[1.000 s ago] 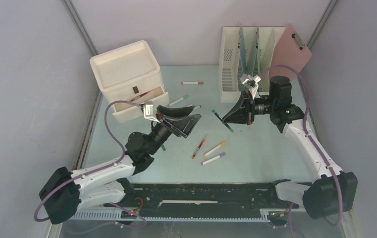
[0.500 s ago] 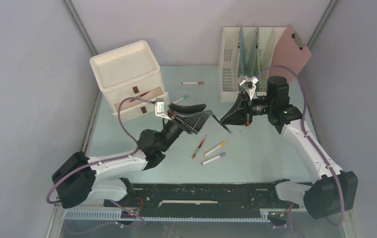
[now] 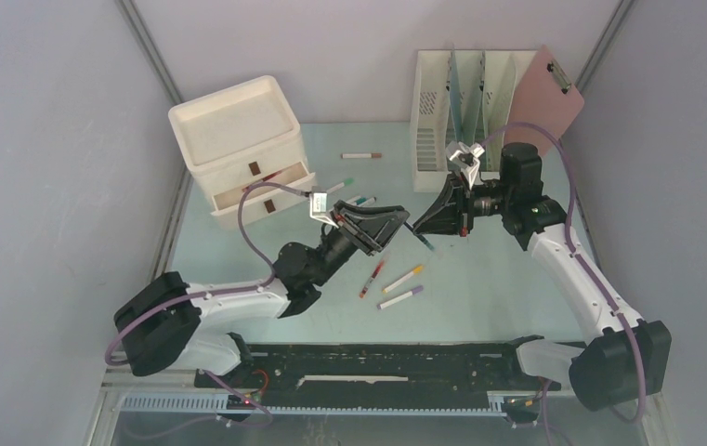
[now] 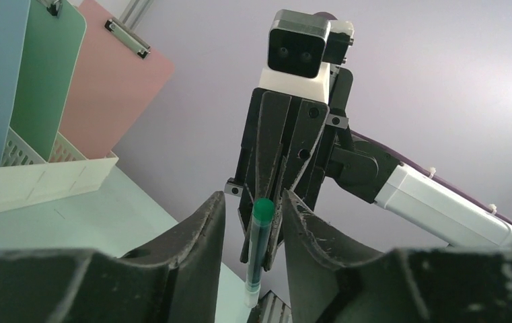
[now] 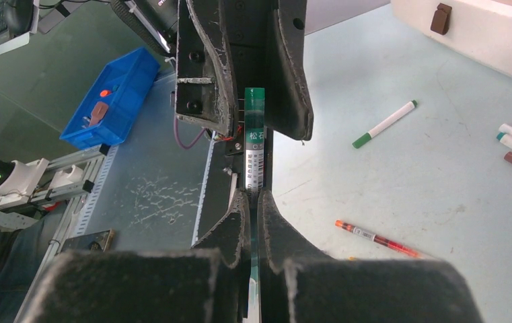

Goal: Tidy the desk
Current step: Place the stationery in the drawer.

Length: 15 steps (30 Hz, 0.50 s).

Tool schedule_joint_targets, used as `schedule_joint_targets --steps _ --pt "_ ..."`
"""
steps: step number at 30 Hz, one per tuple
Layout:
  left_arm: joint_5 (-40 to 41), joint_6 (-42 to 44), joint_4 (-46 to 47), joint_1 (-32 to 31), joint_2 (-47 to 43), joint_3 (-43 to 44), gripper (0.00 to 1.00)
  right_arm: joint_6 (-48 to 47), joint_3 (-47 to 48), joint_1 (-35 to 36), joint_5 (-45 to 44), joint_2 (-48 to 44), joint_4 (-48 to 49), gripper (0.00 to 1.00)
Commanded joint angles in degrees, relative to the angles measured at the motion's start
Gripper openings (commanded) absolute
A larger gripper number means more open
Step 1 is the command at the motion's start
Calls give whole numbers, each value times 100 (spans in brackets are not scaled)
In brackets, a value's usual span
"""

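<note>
Now that the left arm [image 3: 238, 297] has swung away from the drawer unit [image 3: 238, 139] toward the right, the left gripper [image 4: 253, 205] stands spread around the tip of the green marker [image 5: 254, 141]. The right gripper [image 5: 256, 202] clenches that marker above the desk [image 3: 479, 288], well right of the drawer unit. The left fingers [image 4: 202, 229] flank the marker without touching it, so a handover looks close, probably to carry it back to the drawer unit. Other pens [image 3: 403, 277] lie loose on the desk, right of the drawer unit.
</note>
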State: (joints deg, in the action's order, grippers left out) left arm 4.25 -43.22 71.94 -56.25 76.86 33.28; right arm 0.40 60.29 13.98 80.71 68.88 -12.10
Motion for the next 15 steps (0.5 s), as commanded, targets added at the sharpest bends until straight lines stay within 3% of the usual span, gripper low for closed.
schedule_joint_targets --steps 1,4,8,10,11,12,15 --pt "-45 -24 285 -53 68 262 38 29 6 55 107 -7 131 0" --pt "-88 -24 285 -53 113 288 30 27 2 60 120 2 129 0" --pt "-165 20 279 -55 138 300 1 -1 7 61 102 11 116 0" --pt "-67 88 285 -53 47 231 0 -31 2 61 13 -1 69 0" --pt "-6 147 269 -50 -29 167 0 -32 1 55 -13 -12 34 8" --pt "38 225 244 -29 -125 64 0 -183 7 53 -28 -33 -30 28" --pt "46 203 -84 176 -527 -198 0 -425 4 59 -168 -128 -204 65"
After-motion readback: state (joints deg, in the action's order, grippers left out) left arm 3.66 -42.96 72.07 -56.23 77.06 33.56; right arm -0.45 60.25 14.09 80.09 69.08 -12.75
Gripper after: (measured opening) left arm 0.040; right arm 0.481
